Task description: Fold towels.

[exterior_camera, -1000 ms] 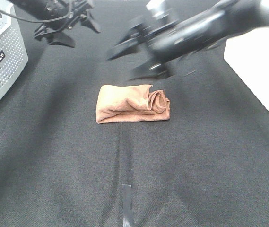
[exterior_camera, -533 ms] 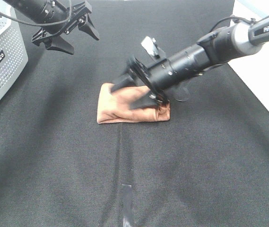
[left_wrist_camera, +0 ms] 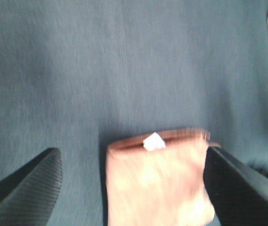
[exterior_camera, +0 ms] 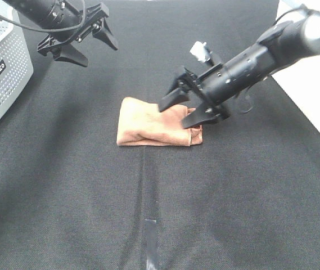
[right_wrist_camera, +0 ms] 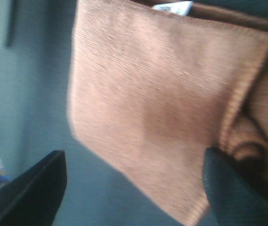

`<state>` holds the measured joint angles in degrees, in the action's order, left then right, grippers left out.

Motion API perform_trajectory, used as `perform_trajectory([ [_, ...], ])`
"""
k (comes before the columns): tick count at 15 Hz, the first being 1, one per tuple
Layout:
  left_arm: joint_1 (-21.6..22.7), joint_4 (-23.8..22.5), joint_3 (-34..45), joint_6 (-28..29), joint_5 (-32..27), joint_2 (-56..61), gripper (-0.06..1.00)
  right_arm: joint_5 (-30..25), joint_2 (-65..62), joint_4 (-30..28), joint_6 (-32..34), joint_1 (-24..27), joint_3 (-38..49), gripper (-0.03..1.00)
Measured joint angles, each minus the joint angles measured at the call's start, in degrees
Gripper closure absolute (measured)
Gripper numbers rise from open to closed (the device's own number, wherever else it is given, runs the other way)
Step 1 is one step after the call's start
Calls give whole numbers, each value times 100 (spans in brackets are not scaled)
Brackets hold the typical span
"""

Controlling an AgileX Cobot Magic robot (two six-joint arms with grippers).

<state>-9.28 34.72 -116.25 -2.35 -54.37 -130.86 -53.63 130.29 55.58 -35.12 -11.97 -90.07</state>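
Observation:
The rust-brown towel [exterior_camera: 145, 126] lies folded into a small rectangle in the middle of the black cloth, its right end bunched in a roll. My right gripper [exterior_camera: 177, 114] is open and low over the towel's right half, both fingers above its top. In the right wrist view the towel [right_wrist_camera: 157, 103] fills the space between the open fingers [right_wrist_camera: 30, 193], with its white tag [right_wrist_camera: 171, 7] at the edge. My left gripper [exterior_camera: 97, 53] is open and empty, raised at the back left. Its wrist view shows the towel [left_wrist_camera: 157, 183] and the tag [left_wrist_camera: 153, 141].
A white perforated basket [exterior_camera: 2, 73] stands at the left edge. A white flat object [exterior_camera: 311, 79] lies at the right edge. A short strip of tape [exterior_camera: 151, 242] is on the black cloth near the front.
My right arm swung down from the back onto the towel, then drew back slightly to the right, still open. The towel barely shifted. The left arm stayed nearly still.

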Motion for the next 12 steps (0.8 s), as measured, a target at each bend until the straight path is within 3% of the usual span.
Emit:
perform_trajectory([
  [3, 0, -533, 0, -138, -688, 407, 17, 126, -504, -785, 97, 0, 0, 21],
  [4, 0, -533, 0, -138, -688, 407, 17, 126, -504, -785, 97, 0, 0, 21],
  [6, 0, -1134, 0, -11, -1071, 928, 17, 40, -1123, -1089, 516, 0, 0, 21],
  [8, 0, -1696, 0, 166, -1415, 1455, 17, -212, -1604, -1455, 963, 0, 0, 21],
  [12, 0, -2659, 338, 458, -1495, 2716, 17, -1031, -2492, -2464, 1776, 0, 0, 21],
])
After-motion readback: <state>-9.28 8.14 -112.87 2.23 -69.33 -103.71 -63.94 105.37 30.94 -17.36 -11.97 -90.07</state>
